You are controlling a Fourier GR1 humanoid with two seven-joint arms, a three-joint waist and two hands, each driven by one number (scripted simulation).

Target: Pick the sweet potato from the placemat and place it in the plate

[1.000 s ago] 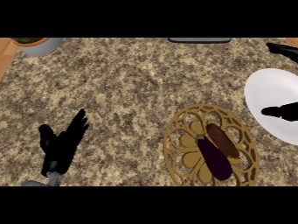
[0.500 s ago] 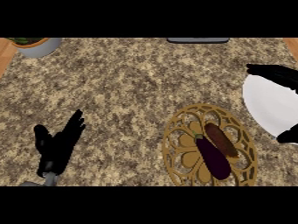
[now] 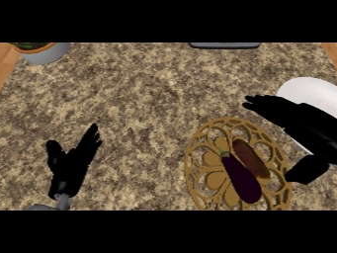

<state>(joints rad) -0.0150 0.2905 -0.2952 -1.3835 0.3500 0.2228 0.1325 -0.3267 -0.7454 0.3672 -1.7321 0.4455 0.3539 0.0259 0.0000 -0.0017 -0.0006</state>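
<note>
A brown sweet potato (image 3: 250,157) lies on the round gold openwork placemat (image 3: 206,148) at the lower right, beside a dark purple eggplant (image 3: 240,176). A white plate (image 3: 318,97) sits at the right edge, partly covered by my right hand (image 3: 311,129). That hand is open, its fingers stretched toward the upper left just above the placemat's right rim and its thumb hanging down by the mat's right side; it touches nothing. My left hand (image 3: 71,163) rests open at the lower left, fingers up.
A grey pot with a plant (image 3: 43,51) stands at the far left corner. A dark flat object (image 3: 224,45) lies at the far edge. Wooden strips border the speckled counter on both sides.
My right hand has moved left and down from over the plate toward the placemat, fingers now extended above its right rim. The left hand has stayed put.
</note>
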